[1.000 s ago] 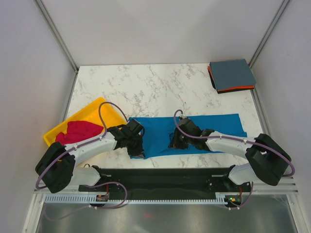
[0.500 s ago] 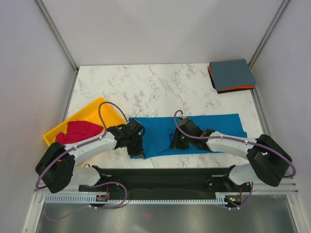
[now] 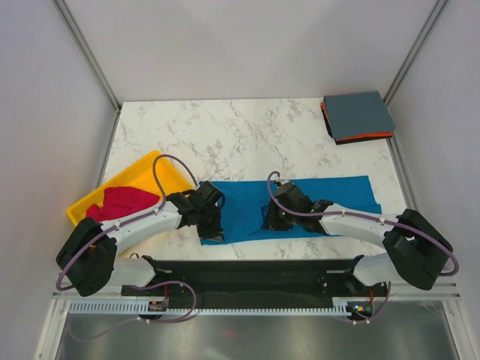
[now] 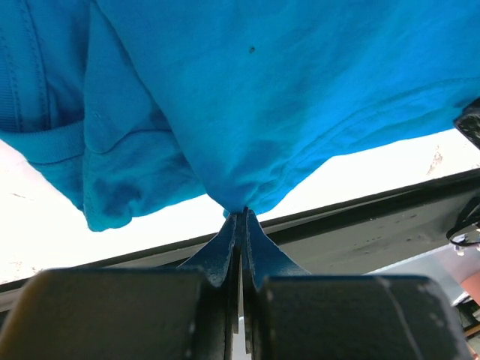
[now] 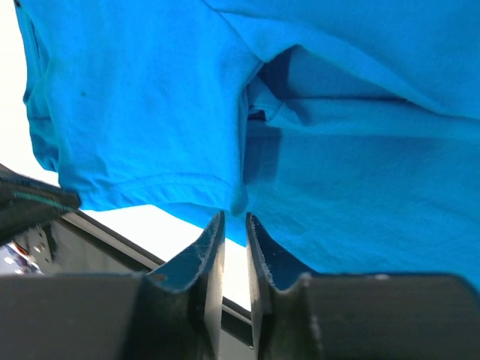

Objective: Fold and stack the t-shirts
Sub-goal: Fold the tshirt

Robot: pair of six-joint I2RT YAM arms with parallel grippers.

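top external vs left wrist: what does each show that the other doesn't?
Only top external: the yellow tray holding the magenta-red t-shirt, the folded grey-blue t-shirt stacked on the orange t-shirt at the far right corner, and the right gripper at the blue t-shirt's near edge.
Only left wrist: a close view of the left gripper, fingers pinched shut on the hem, cloth drawn to a peak at the tips.
Both: the blue t-shirt lying on the marble table.

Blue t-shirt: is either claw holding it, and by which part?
Left claw pinches the blue t-shirt by its near hem. Right claw sits at the hem with jaws slightly apart, gripping nothing visible.
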